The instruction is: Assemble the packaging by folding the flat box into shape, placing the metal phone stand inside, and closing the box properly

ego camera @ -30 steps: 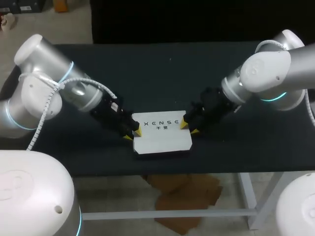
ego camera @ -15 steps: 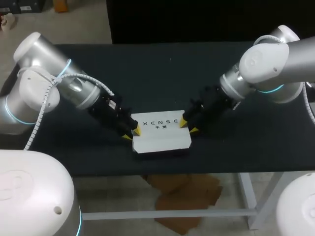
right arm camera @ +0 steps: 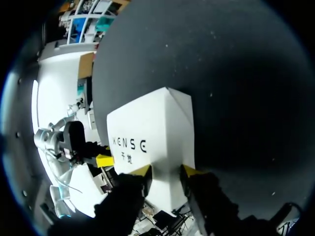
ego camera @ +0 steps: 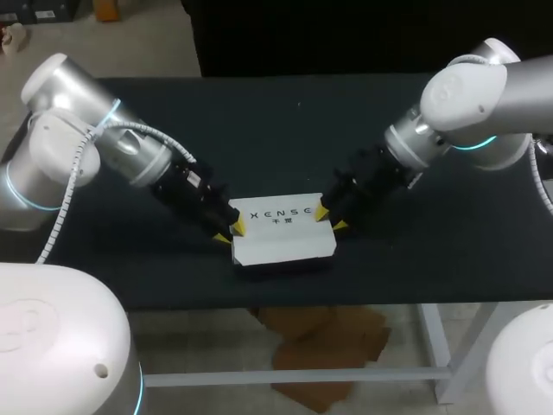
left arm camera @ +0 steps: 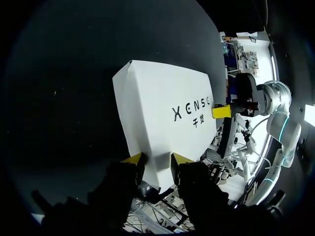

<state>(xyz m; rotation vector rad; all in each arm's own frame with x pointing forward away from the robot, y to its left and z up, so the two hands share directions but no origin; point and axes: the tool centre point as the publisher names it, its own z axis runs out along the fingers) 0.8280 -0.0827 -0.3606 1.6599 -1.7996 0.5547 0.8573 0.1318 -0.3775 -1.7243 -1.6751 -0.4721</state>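
The left jaws stand a little apart, yellow tips pressed to either side of the left end of the white box [ego camera: 283, 235]. The right jaws pinch its right end the same way. The box sits between them, folded up, printed face upward, near the front edge of the dark desk [ego camera: 259, 121].

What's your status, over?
Left tool, right tool: each shut on white cardboard box, opposite ends. Box top closed, near black table's front edge. No obstruction seen.
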